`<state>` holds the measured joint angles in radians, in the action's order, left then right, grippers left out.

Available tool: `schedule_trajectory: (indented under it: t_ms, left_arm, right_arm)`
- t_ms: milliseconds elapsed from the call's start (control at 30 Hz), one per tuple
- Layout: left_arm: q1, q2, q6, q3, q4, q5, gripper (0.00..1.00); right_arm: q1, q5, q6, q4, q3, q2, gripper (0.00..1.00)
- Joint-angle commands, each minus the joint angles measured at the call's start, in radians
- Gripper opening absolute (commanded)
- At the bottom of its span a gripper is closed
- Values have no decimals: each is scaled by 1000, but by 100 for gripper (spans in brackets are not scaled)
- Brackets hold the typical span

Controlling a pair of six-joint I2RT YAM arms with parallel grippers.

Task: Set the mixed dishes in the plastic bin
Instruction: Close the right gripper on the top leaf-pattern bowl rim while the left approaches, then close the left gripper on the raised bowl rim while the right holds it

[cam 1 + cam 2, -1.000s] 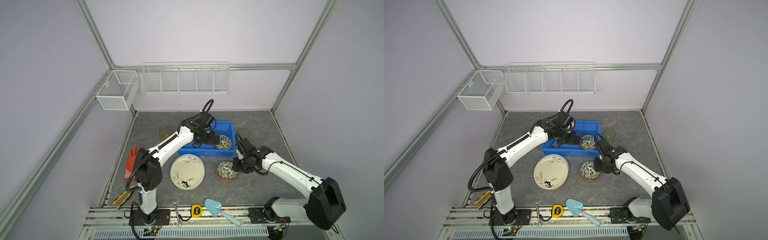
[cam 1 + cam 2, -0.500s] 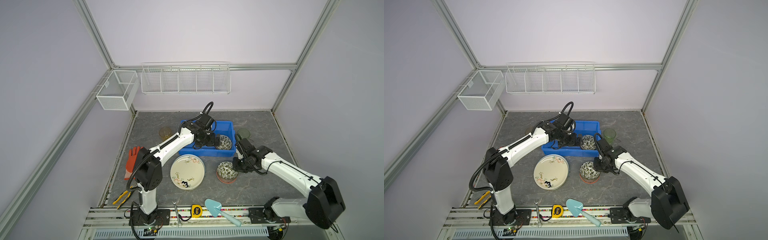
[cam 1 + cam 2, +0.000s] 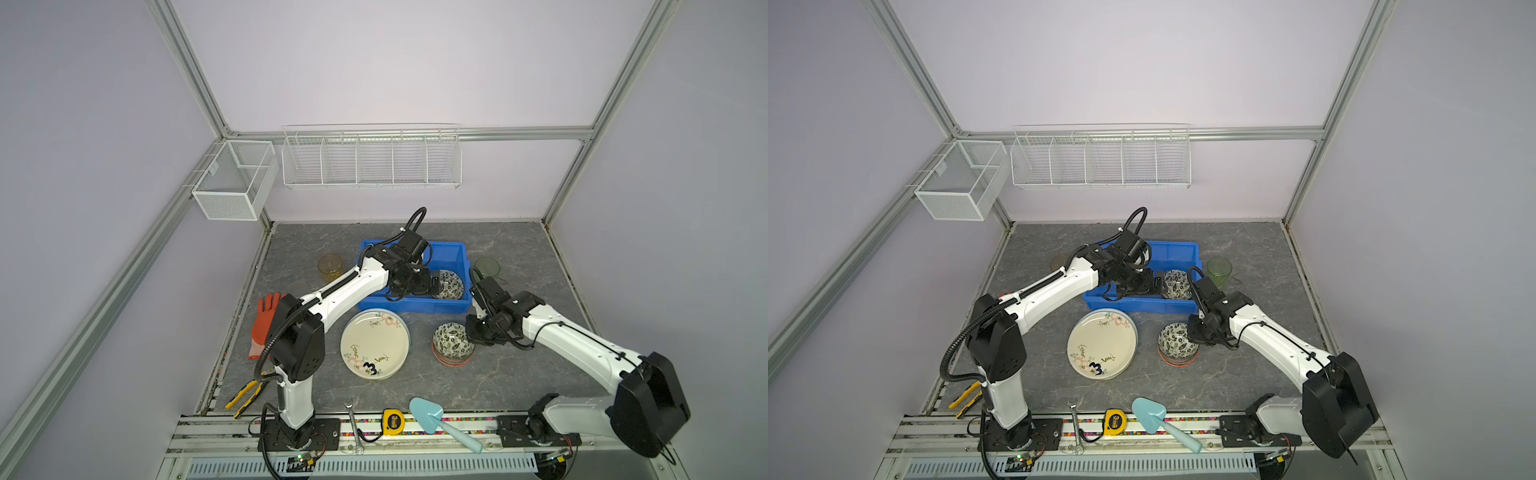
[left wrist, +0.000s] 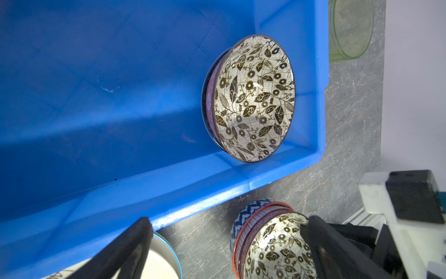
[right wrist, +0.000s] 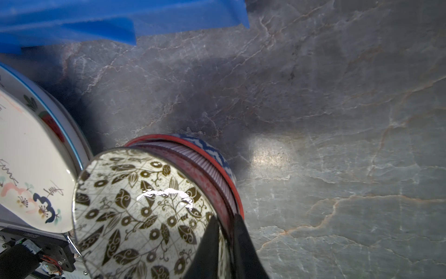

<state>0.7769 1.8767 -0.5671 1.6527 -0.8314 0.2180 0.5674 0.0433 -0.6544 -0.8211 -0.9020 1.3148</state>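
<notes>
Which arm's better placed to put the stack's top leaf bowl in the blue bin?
Right: the right gripper clamps the rim of the top leaf bowl. The left gripper hangs open over the blue bin, holding nothing.

plastic bin (image 3: 415, 305): bright blue | bowl in bin (image 3: 451, 284): cream, dark leaf-and-flower print | top stacked bowl (image 3: 452, 338): same dark leaf print | bottom bowl (image 5: 212, 149): blue-white zigzag | plate (image 3: 374, 345): cream, pink floral, dark "3" | amber cup (image 3: 330, 266): amber | green cup (image 3: 487, 268): green | glove (image 3: 266, 324): orange | trowel (image 3: 428, 413): light blue | bench (image 3: 519, 382): grey, marbled
</notes>
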Motion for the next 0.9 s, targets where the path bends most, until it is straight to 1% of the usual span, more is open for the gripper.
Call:
schedule_trajectory:
  t_ms: [0,267,600,733,867]
  left_arm:
    - [-2,-32,-10,-16,14,9,100]
    - [-2,-45,-14,-25,17,9,100]
    - [-3,-62,-29,-40,11,20,100]
    - [-1,-86,-46,-70,12,30,100]
    - [4,-110,-34,-92,-16,-4,100]
  right_arm:
    - [6,-8,-4,-10,7,-21,13]
    - [6,-20,-9,-19,5,-59,7]
    - [6,-28,-9,-43,-18,-92,7]
    - [6,-28,-7,-59,-39,-104,7]
    - [6,-38,0,-87,-78,-113,7]
